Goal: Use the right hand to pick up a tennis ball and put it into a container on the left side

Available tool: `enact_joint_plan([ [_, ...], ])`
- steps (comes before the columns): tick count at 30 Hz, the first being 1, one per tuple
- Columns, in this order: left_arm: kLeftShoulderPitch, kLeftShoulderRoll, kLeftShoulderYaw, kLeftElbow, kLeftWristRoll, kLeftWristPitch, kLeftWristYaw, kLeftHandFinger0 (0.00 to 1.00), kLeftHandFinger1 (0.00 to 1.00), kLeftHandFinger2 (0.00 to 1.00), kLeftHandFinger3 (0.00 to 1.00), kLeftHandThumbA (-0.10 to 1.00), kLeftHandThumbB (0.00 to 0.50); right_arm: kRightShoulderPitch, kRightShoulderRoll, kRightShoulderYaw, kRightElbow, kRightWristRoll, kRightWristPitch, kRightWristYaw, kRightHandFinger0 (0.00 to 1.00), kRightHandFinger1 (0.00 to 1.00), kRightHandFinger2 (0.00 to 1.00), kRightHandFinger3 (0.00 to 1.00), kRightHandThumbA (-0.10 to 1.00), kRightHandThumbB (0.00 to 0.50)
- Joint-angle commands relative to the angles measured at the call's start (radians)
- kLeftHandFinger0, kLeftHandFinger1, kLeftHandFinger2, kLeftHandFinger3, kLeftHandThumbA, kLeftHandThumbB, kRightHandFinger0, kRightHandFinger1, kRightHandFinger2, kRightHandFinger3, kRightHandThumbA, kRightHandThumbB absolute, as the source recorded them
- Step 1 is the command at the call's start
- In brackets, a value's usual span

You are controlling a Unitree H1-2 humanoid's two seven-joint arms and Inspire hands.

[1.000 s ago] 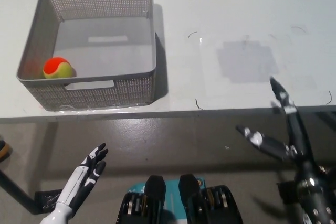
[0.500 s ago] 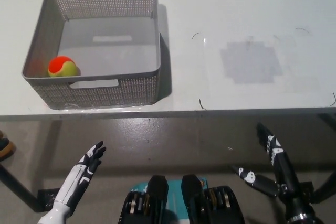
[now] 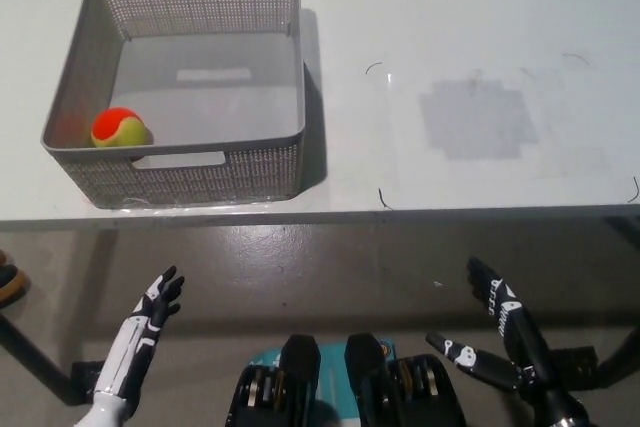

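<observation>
An orange and yellow tennis ball (image 3: 119, 128) lies inside the grey mesh basket (image 3: 268, 169), in its near left corner. The basket stands on the left part of the white table (image 3: 450, 27). My black right hand (image 3: 497, 332) hangs below the table's front edge at the lower right, open, fingers spread, holding nothing. My white left hand (image 3: 142, 324) rests low at the lower left, also open and empty. Both hands are in front of the table and far from the ball.
A grey square patch (image 3: 474, 119) and thin corner marks show on the table's right half. The table's front edge (image 3: 340, 215) runs across the picture above both hands. Dark floor lies below it.
My right hand has dropped from the table's front edge down to the lower right and drifted left. The left hand has moved a little left. The ball stays in the basket.
</observation>
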Motion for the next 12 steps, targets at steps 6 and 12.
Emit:
enact_joint_plan([
  [6, 0.003, -0.009, 0.009, -0.018, -0.007, -0.057, 0.028, 1.0, 1.0, 1.0, 1.0, 0.99, 0.141, -0.026, 0.0, -0.011, -0.001, 0.039, -0.045, 0.042, 1.0, 1.0, 1.0, 1.0, 1.0, 0.23],
  [12, 0.021, -0.009, 0.005, -0.012, -0.001, -0.065, 0.028, 1.0, 1.0, 1.0, 1.0, 0.98, 0.143, -0.008, -0.002, -0.009, -0.002, 0.029, -0.053, 0.044, 1.0, 1.0, 1.0, 1.0, 1.0, 0.232],
])
